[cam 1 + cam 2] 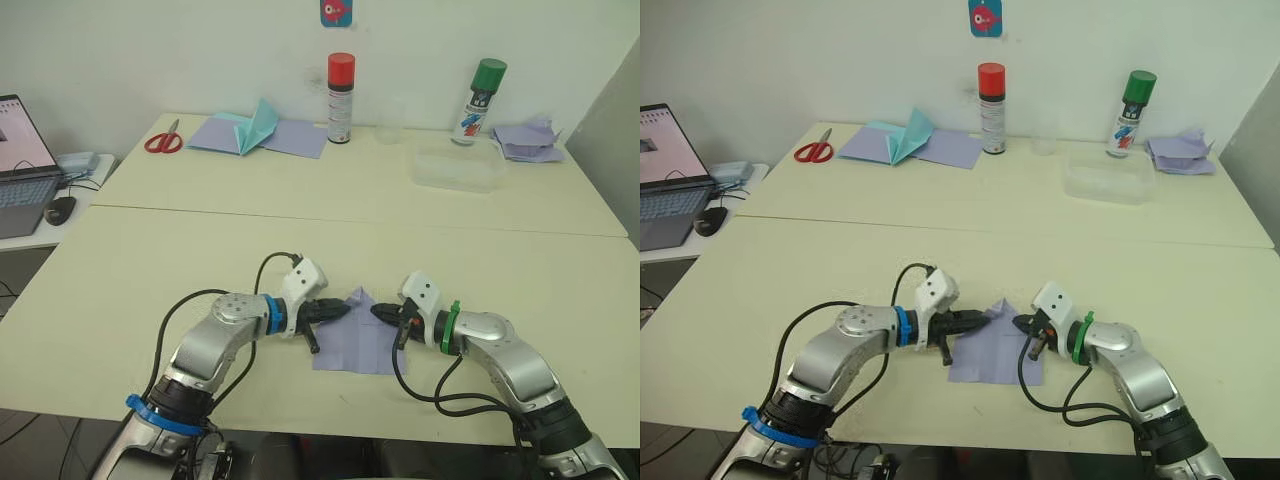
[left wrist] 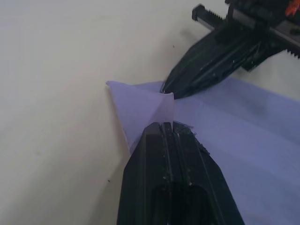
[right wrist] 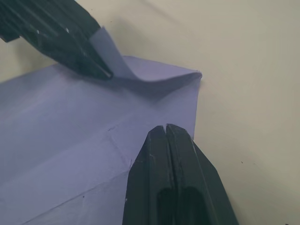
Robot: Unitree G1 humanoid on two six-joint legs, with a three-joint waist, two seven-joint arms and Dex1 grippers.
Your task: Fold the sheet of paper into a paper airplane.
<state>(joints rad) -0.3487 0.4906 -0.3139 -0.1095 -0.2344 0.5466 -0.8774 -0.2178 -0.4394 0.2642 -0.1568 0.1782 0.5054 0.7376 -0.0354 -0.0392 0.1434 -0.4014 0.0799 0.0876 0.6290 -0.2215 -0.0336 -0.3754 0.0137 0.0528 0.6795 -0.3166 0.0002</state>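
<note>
The sheet of paper [image 1: 358, 342] lies flat near the front edge of the table [image 1: 300, 240], right between the two arms. The left gripper [image 2: 169, 125] has its black fingers pressed together on a corner flap of the paper, which curls up from the table. The right gripper [image 3: 165, 127] has its fingers pressed together too, with nothing between them, and its tip rests down on the paper just beside the flap. It looks like a corner is being folded over to start the pointy nose. To do this well, the right tip should hold the paper down so it does not slide, while the left gripper brings the corner to the middle crease and lays it flat. The paper is thin, so a hard pull could tear it or drag it crooked. Other things sit well apart at the far side: red scissors [image 1: 163, 140], a teal folded paper shape [image 1: 255, 125] on flat lavender sheets, a red-capped spray can [image 1: 341, 97], a green-capped spray can [image 1: 480, 100], a clear plastic box [image 1: 458, 170] and a crumpled lavender paper pile [image 1: 528, 140]. A laptop [image 1: 22, 160] stands off to the left. Nothing stands in the way.
</note>
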